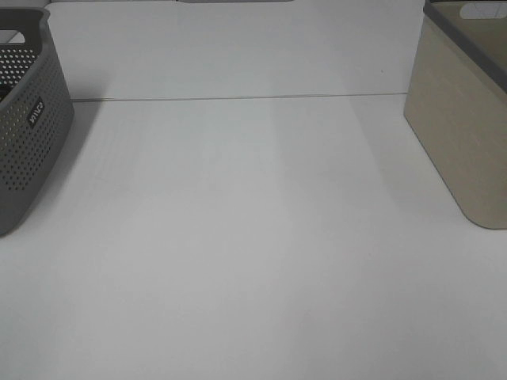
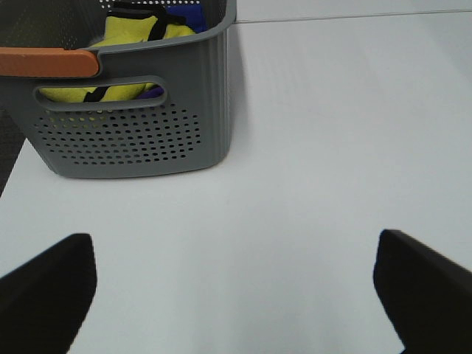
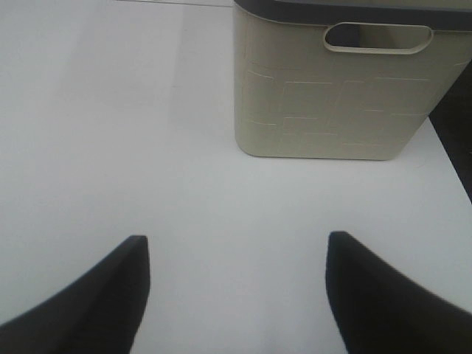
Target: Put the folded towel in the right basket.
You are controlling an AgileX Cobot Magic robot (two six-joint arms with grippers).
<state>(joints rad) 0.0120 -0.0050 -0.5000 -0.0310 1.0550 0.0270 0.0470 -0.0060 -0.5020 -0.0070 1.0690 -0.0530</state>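
Note:
The right basket (image 1: 467, 119) is beige with a dark grey rim, at the table's right edge; it also shows in the right wrist view (image 3: 332, 88). The left basket (image 1: 28, 127) is grey and perforated; in the left wrist view (image 2: 140, 125) it holds yellow cloth (image 2: 136, 33) with black trim and something blue behind it. I cannot tell whether this is the folded towel. My left gripper (image 2: 236, 295) is open and empty above bare table, near the grey basket. My right gripper (image 3: 236, 295) is open and empty, in front of the beige basket. Neither gripper shows in the exterior view.
The white table (image 1: 253, 237) spans the view, with a seam line (image 1: 238, 99) across its far part. The grey basket has an orange strip (image 2: 48, 63) on its rim. The table's right edge (image 3: 446, 155) runs just beside the beige basket.

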